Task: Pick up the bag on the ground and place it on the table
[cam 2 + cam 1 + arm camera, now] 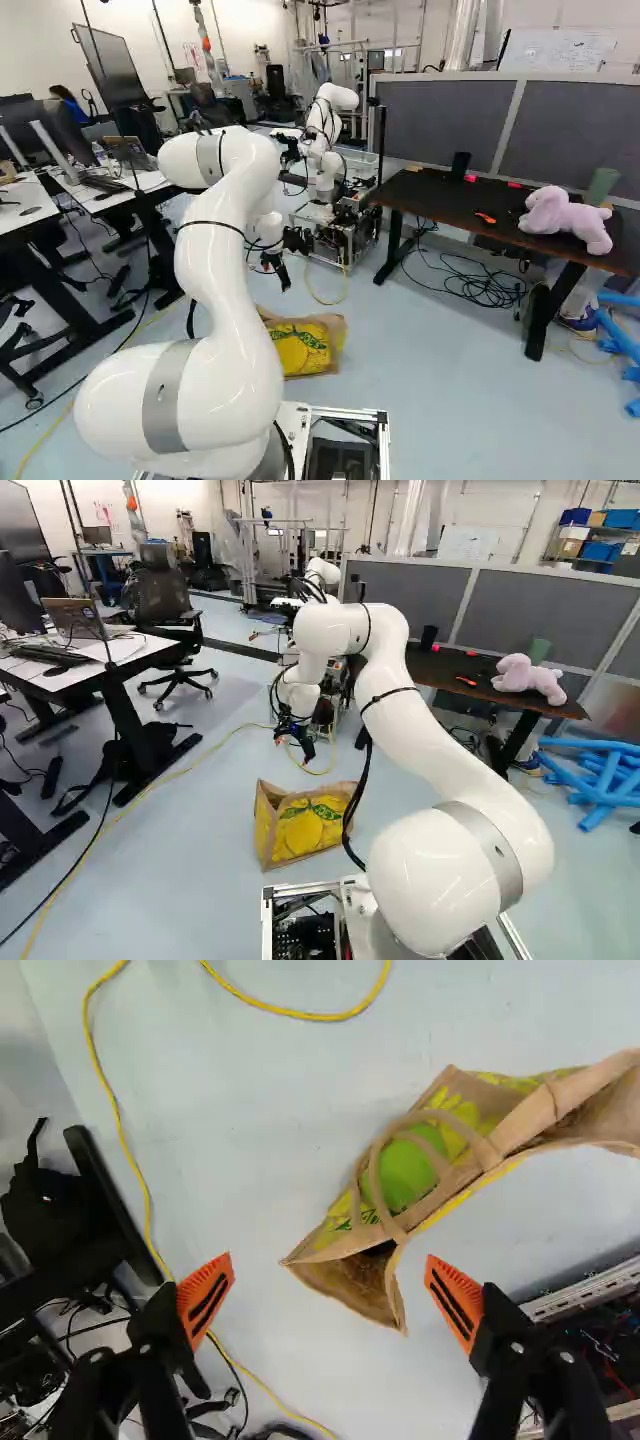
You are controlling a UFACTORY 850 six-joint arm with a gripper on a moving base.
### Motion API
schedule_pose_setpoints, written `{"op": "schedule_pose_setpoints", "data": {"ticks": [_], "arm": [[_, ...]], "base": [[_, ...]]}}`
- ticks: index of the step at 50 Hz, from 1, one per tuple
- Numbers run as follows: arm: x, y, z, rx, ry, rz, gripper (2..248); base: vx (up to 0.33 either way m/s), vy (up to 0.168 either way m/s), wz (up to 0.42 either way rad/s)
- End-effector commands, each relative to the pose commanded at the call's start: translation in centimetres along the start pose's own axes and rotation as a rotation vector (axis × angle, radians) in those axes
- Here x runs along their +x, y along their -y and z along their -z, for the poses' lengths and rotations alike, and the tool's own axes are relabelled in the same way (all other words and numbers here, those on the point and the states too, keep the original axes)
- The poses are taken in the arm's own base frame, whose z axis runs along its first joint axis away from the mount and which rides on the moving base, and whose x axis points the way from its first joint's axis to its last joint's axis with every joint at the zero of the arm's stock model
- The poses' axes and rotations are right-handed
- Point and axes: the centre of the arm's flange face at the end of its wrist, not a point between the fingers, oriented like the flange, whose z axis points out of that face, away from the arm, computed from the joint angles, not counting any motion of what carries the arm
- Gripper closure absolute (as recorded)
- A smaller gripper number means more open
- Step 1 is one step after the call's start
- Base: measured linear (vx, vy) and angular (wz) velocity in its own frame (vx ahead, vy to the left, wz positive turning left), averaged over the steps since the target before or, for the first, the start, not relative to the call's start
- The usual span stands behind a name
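Since it's got nothing to hold, the pincer (328,1270) hangs wide, probably to leave room for the handles (376,1160) of the bag (465,1125) ahead. That's slouched on the floor (250,1150); the dark table (440,205) at the right base view's right is likely the drop-off.

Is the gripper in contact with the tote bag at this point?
Apart. The wrist view shows the gripper open, with floor visible between each orange pad and the tote bag; neither pad meets it.
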Motion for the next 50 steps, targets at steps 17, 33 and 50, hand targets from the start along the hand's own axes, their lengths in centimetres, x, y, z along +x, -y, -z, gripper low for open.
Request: {"op": "schedule_pose_setpoints", "data": {"ticks": [17,33,50], "arm": [[0.6,-1.7,-2.2,-0.027,0.063,-0.048,3],[2.0,-3.5,-4.3,-0.046,0.057,-0.062,3],[2.2,-4.6,-6.7,-0.064,0.069,-0.072,3]], "base": [[0.000,0.000,0.000],[0.000,0.000,0.000],[0.000,0.000,0.000]]}}
